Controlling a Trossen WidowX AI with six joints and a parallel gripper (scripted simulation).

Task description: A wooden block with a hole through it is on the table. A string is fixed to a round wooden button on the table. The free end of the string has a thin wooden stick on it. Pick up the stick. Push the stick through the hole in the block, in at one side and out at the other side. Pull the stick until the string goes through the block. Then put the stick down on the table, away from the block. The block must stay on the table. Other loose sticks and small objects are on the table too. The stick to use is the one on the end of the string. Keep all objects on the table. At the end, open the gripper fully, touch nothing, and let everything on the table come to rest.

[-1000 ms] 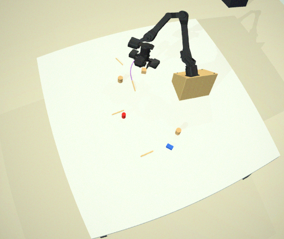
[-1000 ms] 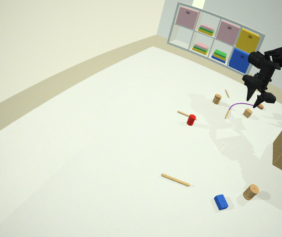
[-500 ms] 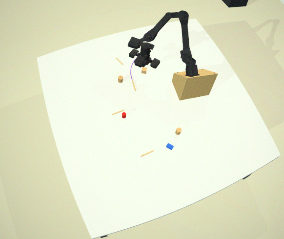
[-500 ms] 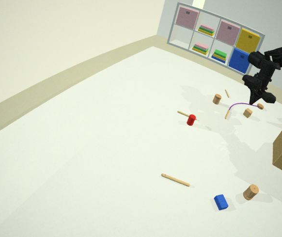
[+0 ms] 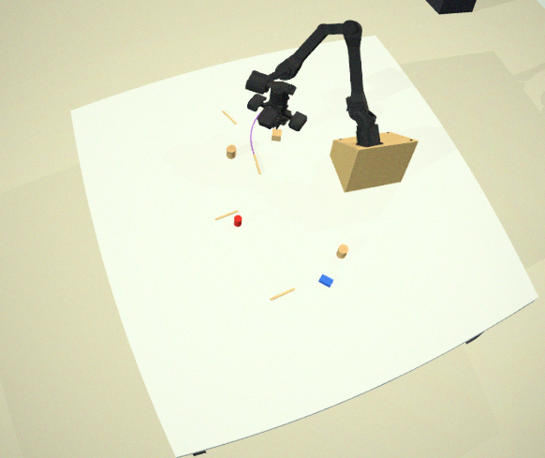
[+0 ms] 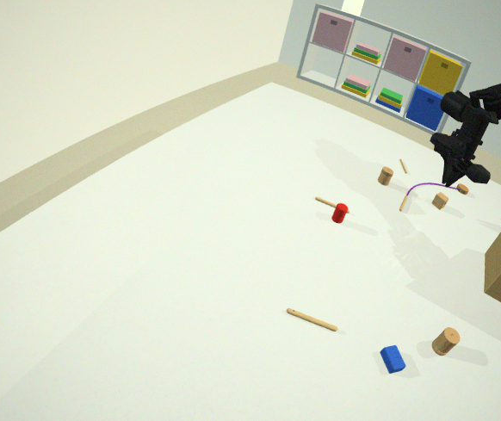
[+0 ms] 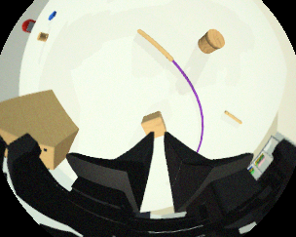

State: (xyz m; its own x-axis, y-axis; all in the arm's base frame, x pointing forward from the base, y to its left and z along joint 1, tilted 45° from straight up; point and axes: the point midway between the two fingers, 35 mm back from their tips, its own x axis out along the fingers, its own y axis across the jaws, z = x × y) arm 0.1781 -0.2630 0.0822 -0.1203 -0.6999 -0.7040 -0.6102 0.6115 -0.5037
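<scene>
The small wooden block (image 5: pixel 276 135) (image 6: pixel 439 200) (image 7: pixel 154 123) stands on the table just ahead of my fingertips. The thin stick (image 5: pixel 257 164) (image 6: pixel 404 202) (image 7: pixel 156 45) lies flat, joined to a purple string (image 5: pixel 251 134) (image 6: pixel 426 185) (image 7: pixel 197 100) that arcs back to the round button (image 6: pixel 461 188). My gripper (image 5: pixel 272 122) (image 6: pixel 448 184) (image 7: pixel 158 134) points down, low over the button end of the string, with its fingers nearly together and nothing between them. The string passes out of sight behind the right finger in the wrist view. The button is hidden in the wrist view.
Loose sticks (image 5: pixel 228 117) (image 5: pixel 227 214) (image 5: pixel 282 293), two wooden cylinders (image 5: pixel 230 151) (image 5: pixel 342 251), a red cylinder (image 5: pixel 237 220) and a blue block (image 5: pixel 326 280) lie about the table. The arm's tan base box (image 5: pixel 373 159) stands at the right.
</scene>
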